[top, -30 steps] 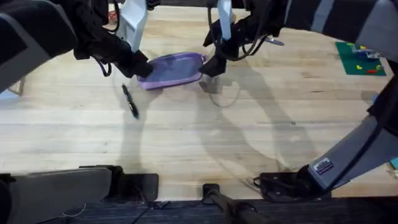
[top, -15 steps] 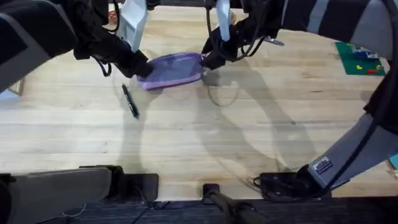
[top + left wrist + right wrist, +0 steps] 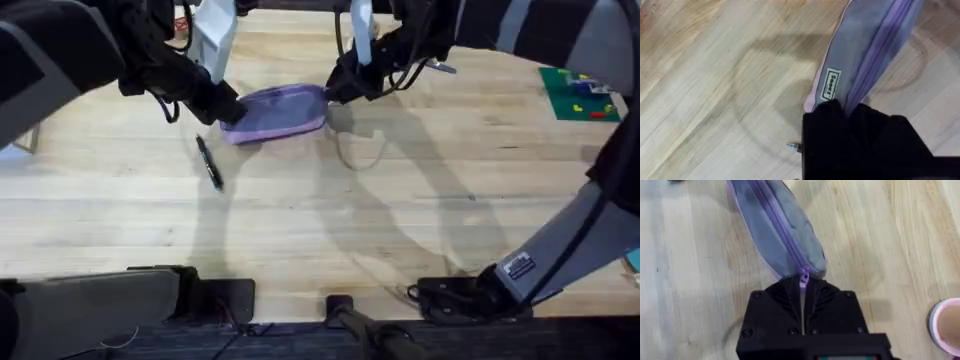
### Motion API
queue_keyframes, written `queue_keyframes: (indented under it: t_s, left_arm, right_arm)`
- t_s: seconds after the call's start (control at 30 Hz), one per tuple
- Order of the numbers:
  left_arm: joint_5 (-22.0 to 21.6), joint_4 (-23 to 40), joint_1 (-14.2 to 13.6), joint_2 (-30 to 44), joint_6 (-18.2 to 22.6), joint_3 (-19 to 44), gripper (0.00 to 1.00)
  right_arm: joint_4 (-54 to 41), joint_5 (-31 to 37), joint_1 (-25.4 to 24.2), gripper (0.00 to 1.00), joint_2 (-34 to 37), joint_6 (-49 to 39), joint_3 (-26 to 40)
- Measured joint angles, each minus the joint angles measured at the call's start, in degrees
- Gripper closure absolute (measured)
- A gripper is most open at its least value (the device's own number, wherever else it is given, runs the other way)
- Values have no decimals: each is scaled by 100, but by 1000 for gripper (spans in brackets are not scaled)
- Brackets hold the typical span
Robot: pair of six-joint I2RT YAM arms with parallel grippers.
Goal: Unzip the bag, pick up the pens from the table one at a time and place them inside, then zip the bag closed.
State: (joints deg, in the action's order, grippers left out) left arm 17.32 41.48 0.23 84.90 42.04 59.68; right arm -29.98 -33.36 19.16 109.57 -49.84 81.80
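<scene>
The lavender pencil pouch [image 3: 276, 112] is held above the wooden plank table [image 3: 400, 220] toward its far side, stretched lengthwise between the two arms. The left gripper [image 3: 228, 110] is at the pouch's left end; its wrist view shows the black fingers [image 3: 840, 125] closed over that end, just beside a small white sewn label [image 3: 830, 86] on the grey side panel. The right gripper [image 3: 335, 92] is at the opposite end. In its own wrist view the black fingers [image 3: 785, 297] are pressed together with only a thin seam between them, and the purple zipper pull [image 3: 803, 278] sits right at their tips (whether the pull is truly pinched or merely touching, I cannot tell for certain, though it looks clamped). The zipper [image 3: 775, 225] runs shut along the pouch's length.

A black stick pen [image 3: 208, 162] lies on the table just in front of the pouch's left end, apart from it and slightly angled. A green board [image 3: 577, 95] with small coloured pieces sits near the far right edge, well apart from the pouch. A pink-rimmed round object [image 3: 945, 325] shows at the edge of the right wrist view.
</scene>
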Motion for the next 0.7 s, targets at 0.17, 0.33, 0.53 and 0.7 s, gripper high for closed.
queue_keyframes:
  t_s: [0.17, 0.33, 0.53, 0.7]
  left_arm:
    - [-4, -7, 2, -2, 0, 0, 959]
    - [-17, -10, 2, -1, 0, 0, 959]
    - [-42, -13, 2, 0, 0, 0, 959]
    - [-84, -7, 2, 0, 0, 0, 959]
  right_arm:
    - [-12, -27, 2, 969, -111, 27, 2]
    - [-17, -58, 9, 969, -120, 139, 2]
    - [-48, -55, 102, 969, -120, 267, 127]
    - [-46, -96, 249, 969, -120, 317, 298]
